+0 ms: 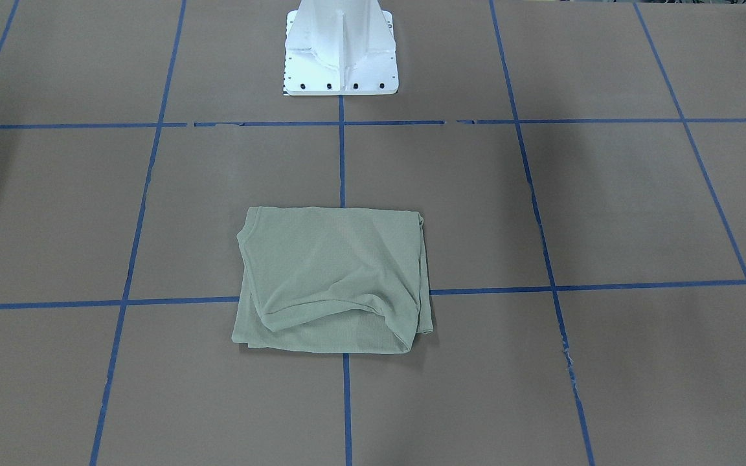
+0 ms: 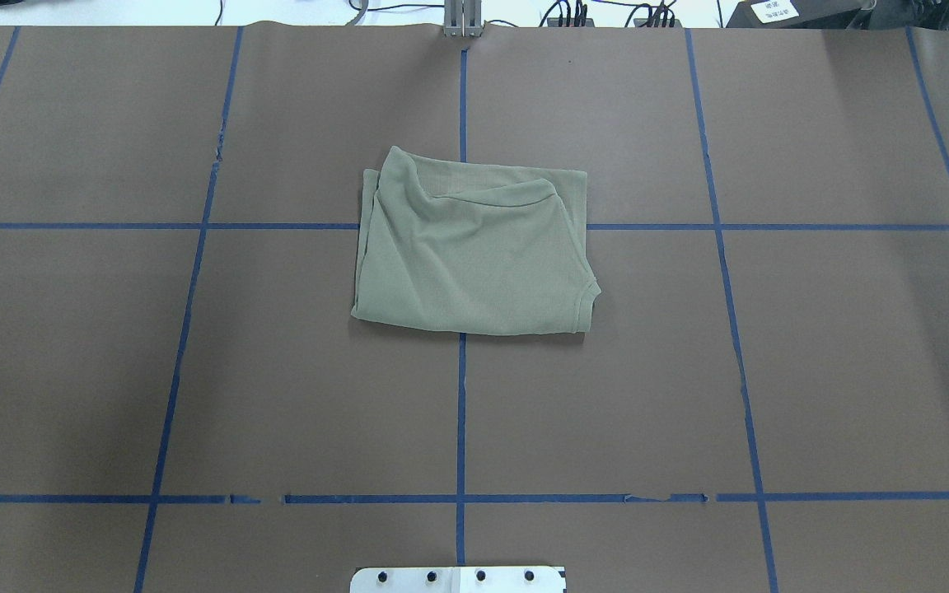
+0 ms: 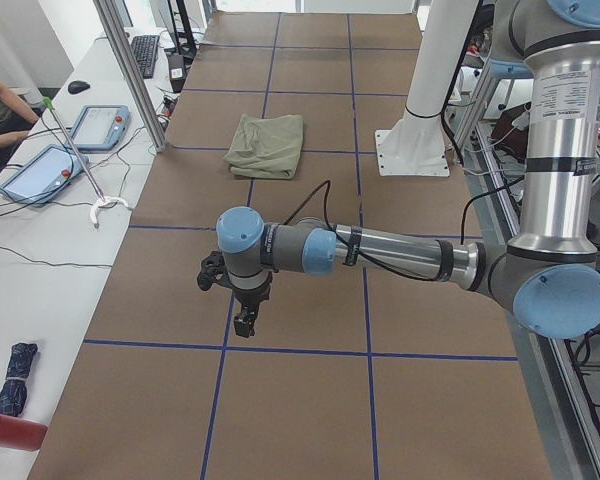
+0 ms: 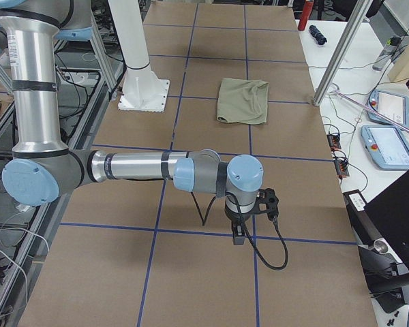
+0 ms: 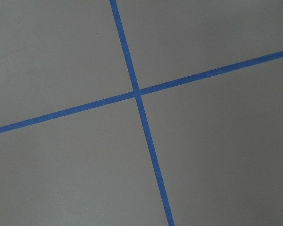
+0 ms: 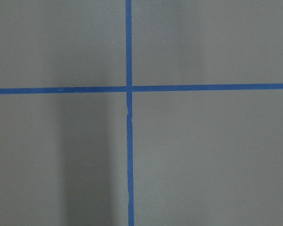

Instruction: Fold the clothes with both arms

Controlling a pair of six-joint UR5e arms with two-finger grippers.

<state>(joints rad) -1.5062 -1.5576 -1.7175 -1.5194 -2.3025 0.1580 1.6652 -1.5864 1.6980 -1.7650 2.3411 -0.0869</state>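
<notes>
Counter point(image 2: 853, 371): brown, gridded with blue tape point(image 2: 461, 412), stretching wide around the shirt point(image 2: 474, 247).
Left arm point(image 3: 400, 255): low over one end, well apart from the shirt; cannot tell the jaws' state.
Right arm point(image 4: 136, 165): low over the opposite end; jaws likewise unreadable.
Shirt: folded, lying mid-counter.

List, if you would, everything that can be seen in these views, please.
shirt: one, sage green, folded, at the table's middle, over a tape crossing.
table: one, brown cover.
tape lines: several, blue, a grid on the table.
pedestal: one, white, at the robot's edge.
pendants: two, blue-grey, beside the table, operators' side.
left arm: one, grey with light-blue caps, over bare table.
left pincer: one, black; open or shut unclear.
right arm: one, same colours, over bare table.
right pincer: one, black; unclear.
</notes>
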